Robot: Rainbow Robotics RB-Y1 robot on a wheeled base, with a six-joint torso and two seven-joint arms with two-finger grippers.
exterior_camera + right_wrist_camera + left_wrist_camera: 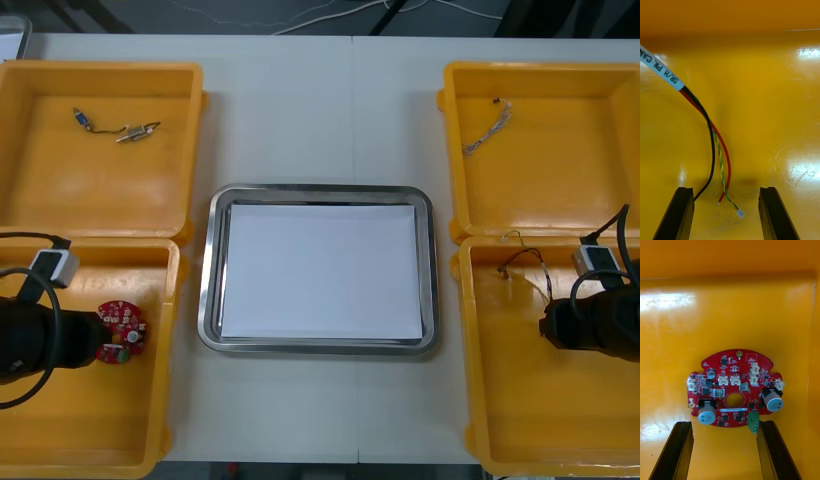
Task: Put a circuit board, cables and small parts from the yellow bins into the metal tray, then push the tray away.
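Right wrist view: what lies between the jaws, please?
Open jaws of the right gripper flank the cable, its loose ends on the yellow bin floor, in that view.

Front view looks steeply down; wrist views look closely into yellow bins (90, 420).

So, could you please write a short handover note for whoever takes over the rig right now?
Left gripper: open, low in the near left bin, red circuit board just ahead of its fingertips, not gripped.
Right gripper: open, in the near right bin, ends of the red and yellow cable between its fingers.
Metal tray: centre, white inside, nothing in it.
Far left bin: small metal parts. Far right bin: twisted cable.
Done: nothing placed. Left: every pick, then the push.
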